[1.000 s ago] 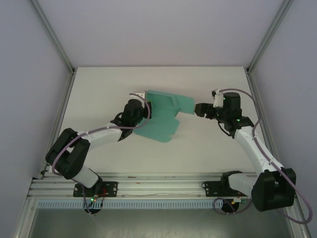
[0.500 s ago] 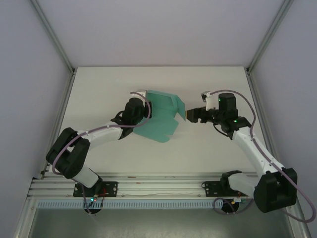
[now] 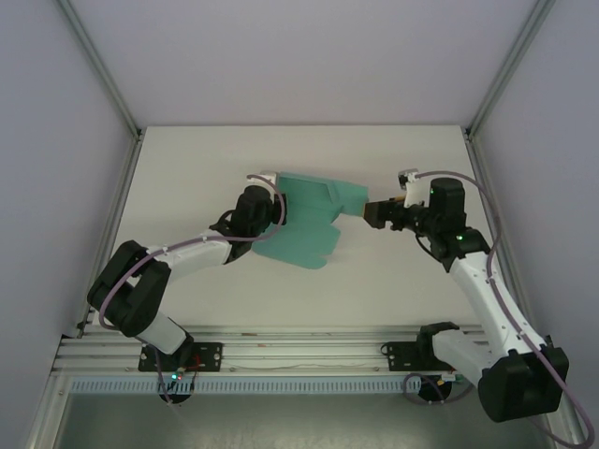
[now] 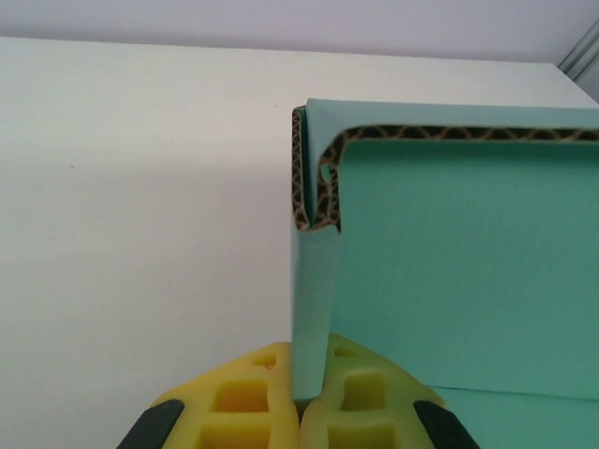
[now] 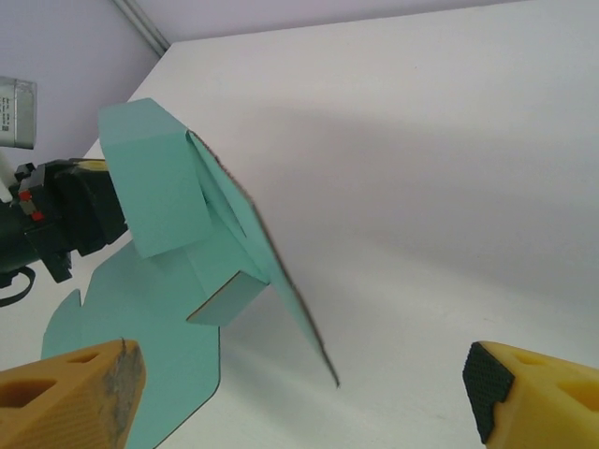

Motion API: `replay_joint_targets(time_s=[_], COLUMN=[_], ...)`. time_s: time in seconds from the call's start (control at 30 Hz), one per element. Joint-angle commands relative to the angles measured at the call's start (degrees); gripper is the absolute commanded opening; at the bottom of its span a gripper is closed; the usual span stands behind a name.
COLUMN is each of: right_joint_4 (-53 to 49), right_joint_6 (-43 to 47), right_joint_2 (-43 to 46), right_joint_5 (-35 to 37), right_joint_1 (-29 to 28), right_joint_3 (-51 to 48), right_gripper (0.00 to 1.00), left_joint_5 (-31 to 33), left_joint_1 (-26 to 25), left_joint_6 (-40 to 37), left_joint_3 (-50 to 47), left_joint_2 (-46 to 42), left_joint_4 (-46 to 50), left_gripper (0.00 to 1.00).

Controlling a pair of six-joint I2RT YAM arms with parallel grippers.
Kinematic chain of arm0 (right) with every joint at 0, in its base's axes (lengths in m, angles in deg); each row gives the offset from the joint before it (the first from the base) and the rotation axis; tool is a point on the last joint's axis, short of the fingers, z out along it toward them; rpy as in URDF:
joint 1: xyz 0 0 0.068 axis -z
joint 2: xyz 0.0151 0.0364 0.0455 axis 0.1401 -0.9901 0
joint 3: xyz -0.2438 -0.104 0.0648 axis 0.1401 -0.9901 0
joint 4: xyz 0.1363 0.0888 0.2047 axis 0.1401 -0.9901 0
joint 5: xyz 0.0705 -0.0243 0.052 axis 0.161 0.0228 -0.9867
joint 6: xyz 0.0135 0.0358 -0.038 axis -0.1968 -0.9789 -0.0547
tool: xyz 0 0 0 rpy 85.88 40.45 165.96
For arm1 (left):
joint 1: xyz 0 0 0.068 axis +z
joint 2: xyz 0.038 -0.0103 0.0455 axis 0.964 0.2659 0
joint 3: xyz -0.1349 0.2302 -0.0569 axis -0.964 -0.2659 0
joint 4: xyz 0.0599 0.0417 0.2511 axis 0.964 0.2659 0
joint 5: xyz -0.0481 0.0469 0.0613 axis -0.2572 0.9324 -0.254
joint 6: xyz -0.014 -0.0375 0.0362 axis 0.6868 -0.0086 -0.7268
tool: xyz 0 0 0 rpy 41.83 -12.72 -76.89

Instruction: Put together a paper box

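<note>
Our right claw (image 3: 372, 213) has backed off toward 3 o'clock and opened wide, holding nothing. The flap (image 3: 344, 196) it pushed has popped back out. Our left claw (image 3: 277, 211) stays pinched shut on the 9 o'clock edge of the paper box (image 3: 314, 229), mid-table (image 3: 187, 168). We think that fold needs another try.

paper box (image 5: 159, 196): partly folded | left end effector (image 5: 80, 210): at its left edge | right end effector (image 5: 304, 402): jaws wide apart

Overhead looks down from behind; wrist cameras, seemingly facing each other, share the paper box (image 3: 307, 229)
</note>
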Motion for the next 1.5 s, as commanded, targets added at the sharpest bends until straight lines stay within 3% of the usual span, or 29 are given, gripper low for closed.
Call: replay_joint_targets(time_s=[0.0,0.2,0.3,0.4,0.5,0.6,0.67,0.83,0.93,1.2,1.47], right_joint_4=[1.58,1.65,1.59,0.44,-1.27,-4.75,-8.26,-22.02,-32.78,-42.13,-25.04], right_joint_6=[0.81,-0.08,-0.81,-2.00,-2.97,-3.60,-5.64,-19.22,-25.78,-27.94,-20.68], right_joint_2=[-2.96,-10.58,-13.33,-15.48,-16.63,-18.20,-20.35,-30.63,-39.18,-52.25,-44.41], right_joint_5=[-3.12,1.06,4.34,7.97,13.11,23.53,35.39,67.89,78.77,86.65,69.65], right_joint_1=[-0.27,-4.13,-6.51,-8.49,-10.99,-15.99,-20.36,-29.76,-31.86,-34.85,-35.52], right_joint_3=[2.30,6.56,8.66,10.63,12.40,15.04,17.73,28.56,37.32,52.13,43.03], right_gripper=[0.86,0.73,0.57,0.32,0.19,0.14,0.12,0.05,0.03,0.03,0.09], left_joint_5=[-0.47,-0.66,-1.07,-0.68,0.19,0.73,0.76,1.92,1.90,2.95,3.57], left_joint_1=[-0.44,-0.40,-0.44,-0.44,-0.44,-0.49,-0.53,-0.57,-0.76,-0.96,-0.86], left_joint_6=[-0.71,0.64,0.82,1.23,2.19,2.98,3.55,5.86,6.17,6.74,7.50], left_joint_3=[-0.02,1.27,1.83,2.35,2.74,3.89,4.54,4.91,4.80,3.57,3.90], left_joint_2=[-1.59,-0.80,-0.43,-0.25,-0.18,0.27,0.60,0.82,0.29,-0.51,0.71], left_joint_4=[-0.10,0.53,0.74,1.14,1.19,2.26,2.82,3.60,3.89,3.73,3.72], left_gripper=[0.00,0.00,0.00,0.00,0.00,0.00,0.00,0.00,0.00,0.00,0.00])
